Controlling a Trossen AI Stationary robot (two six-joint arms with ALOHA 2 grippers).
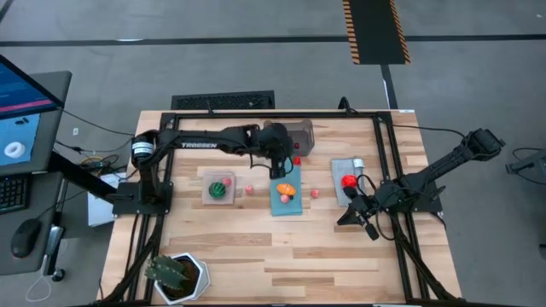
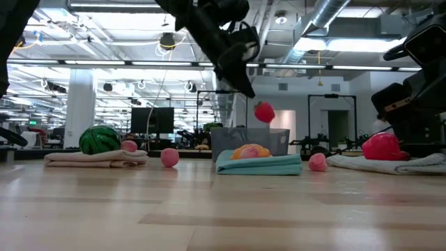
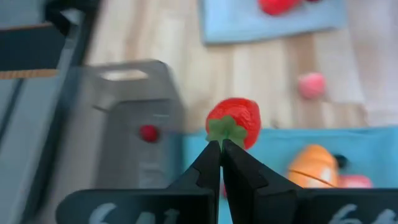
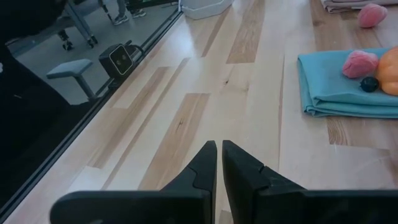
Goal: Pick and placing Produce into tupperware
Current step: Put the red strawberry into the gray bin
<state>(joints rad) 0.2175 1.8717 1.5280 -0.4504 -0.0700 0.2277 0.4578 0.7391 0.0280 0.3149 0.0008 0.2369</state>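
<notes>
My left gripper (image 3: 221, 148) hangs above the table between the tupperware and the blue mat (image 1: 286, 203), shut on a red toy strawberry (image 3: 236, 119). The tupperware (image 3: 134, 118), a translucent grey box, stands on the table just beyond it with a tiny red piece (image 3: 148, 132) inside. An orange piece (image 1: 286, 188) and a pink piece lie on the blue mat. A green melon (image 1: 220, 187) sits on the tan mat. A red piece (image 1: 348, 181) lies on the grey mat. Two pink pieces (image 1: 249, 189) (image 1: 314, 194) rest on the wood. My right gripper (image 4: 219, 148) is slightly open, low over bare wood near the table's right side. My left gripper pinches the strawberry by its green leafy cap (image 3: 225, 130), only at the free ends of the fingers. The fingers slant down from above. The strawberry (image 2: 263, 111) hangs beyond the fingertips, lifted clear, above the tupperware's rim (image 2: 251, 130).
A spiky green plant in a white pot (image 1: 175, 275) stands at the near left corner. A black frame rail (image 1: 388, 170) runs along the table's right side beside the right arm. Bare wood (image 1: 281, 256) stretches across the near half.
</notes>
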